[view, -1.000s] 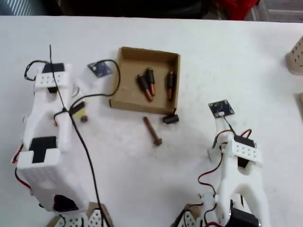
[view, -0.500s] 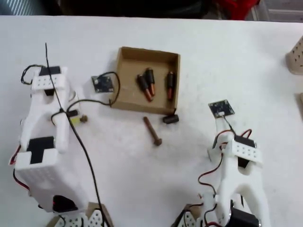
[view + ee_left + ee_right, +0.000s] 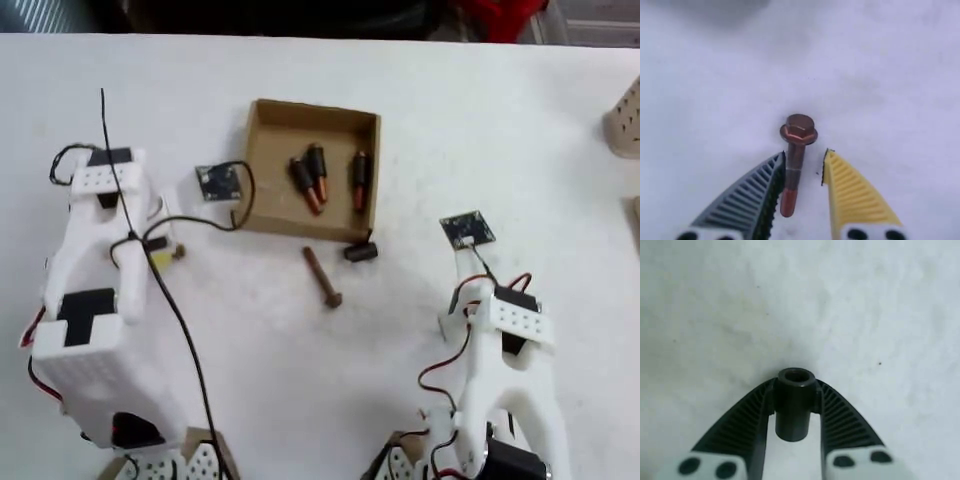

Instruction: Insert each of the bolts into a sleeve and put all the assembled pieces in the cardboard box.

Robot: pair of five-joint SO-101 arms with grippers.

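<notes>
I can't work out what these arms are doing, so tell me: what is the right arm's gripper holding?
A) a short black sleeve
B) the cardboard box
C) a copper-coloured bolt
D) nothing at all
A: in the right wrist view, the right gripper has both fingers pressed against a short black sleeve, whose open end points toward the camera.

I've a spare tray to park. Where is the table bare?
Bare: the stretch right of the cardboard box, beyond the right arm; the near middle between it and the left arm. Crowded: the box's near side, with loose bolt and sleeve, and its left, with cable and board.
</notes>
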